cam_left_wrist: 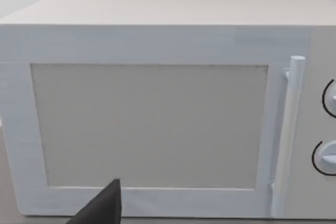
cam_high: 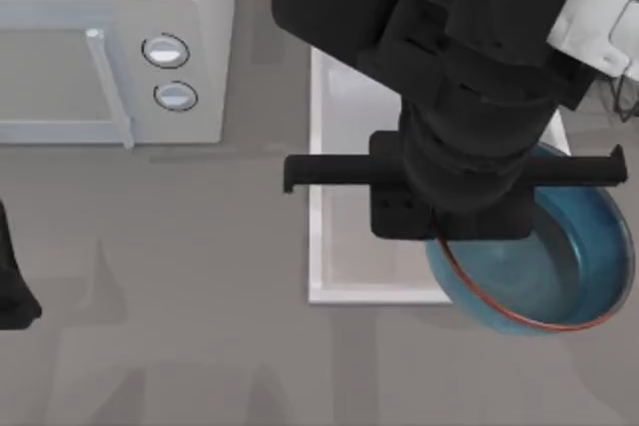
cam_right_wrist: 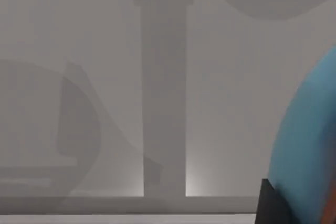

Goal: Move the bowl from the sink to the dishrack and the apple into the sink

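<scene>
The desk (cam_high: 200, 346) carries a white microwave (cam_high: 110, 47) at its left and the sink (cam_high: 344, 147) toward its right. The right arm (cam_high: 469, 97) reaches over the sink, and below its wrist the bowl (cam_high: 559, 276) shows, blue with a red rim line. The bowl overlaps the sink's near right corner and juts past the rim, so it looks lifted and on its way out rather than resting in the basin. I judge the first step to be under way: the bowl is not yet at the dishrack, and the apple step is wholly left.

The right tool seems to sit at the bowl's rim, but I cannot tell how its jaws stand. The left arm (cam_high: 15, 276) is parked at the desk's left edge, its wrist camera facing the microwave; its tool's state I cannot tell either.
</scene>
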